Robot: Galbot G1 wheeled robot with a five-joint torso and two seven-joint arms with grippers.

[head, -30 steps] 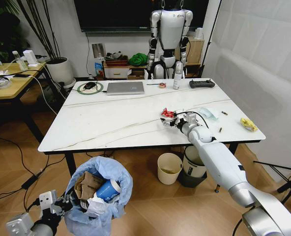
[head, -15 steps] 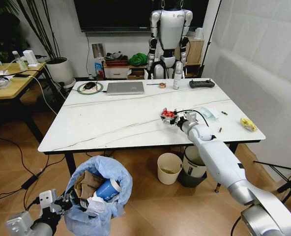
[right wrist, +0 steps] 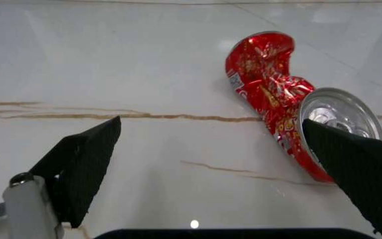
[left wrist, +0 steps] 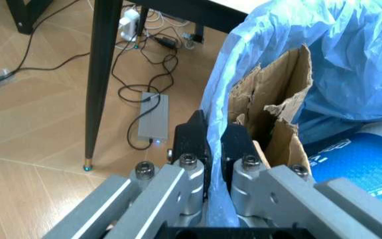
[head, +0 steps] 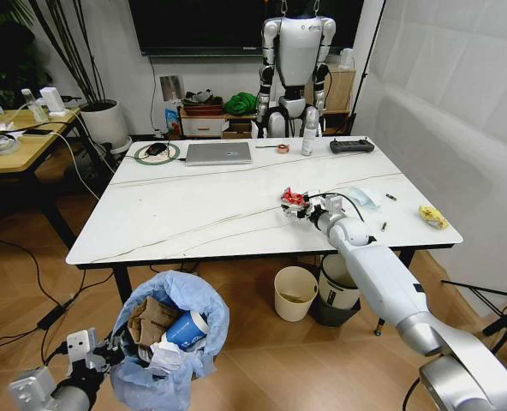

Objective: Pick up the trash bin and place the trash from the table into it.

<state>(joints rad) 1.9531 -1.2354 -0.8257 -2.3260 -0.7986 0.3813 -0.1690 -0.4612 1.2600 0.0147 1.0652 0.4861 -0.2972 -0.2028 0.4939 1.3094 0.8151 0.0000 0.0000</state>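
The trash bin (head: 172, 338), lined with a puffy light-blue bag, hangs low at my left above the floor. It holds brown cardboard (left wrist: 277, 99), a blue cup (head: 187, 329) and white tissues. My left gripper (left wrist: 214, 139) is shut on the bin's rim and bag. On the white table (head: 193, 214), my right gripper (right wrist: 211, 124) stands open close to the top. A crushed red can (right wrist: 274, 99) lies just past its fingertips, toward one finger (right wrist: 357, 174). A light-blue mask (head: 365, 198) and a yellow scrap (head: 432, 216) lie farther right.
A silver laptop (head: 218, 152) and a black controller (head: 351, 145) sit at the table's far side, with a humanoid robot (head: 296, 60) behind. A cream bucket (head: 295, 293) and a black-rimmed bin (head: 337, 295) stand under the table. A table leg (left wrist: 101, 74) and cables are beside the held bin.
The held bin has stayed at about the same height. My right gripper stays open beside the red can, which has not moved.
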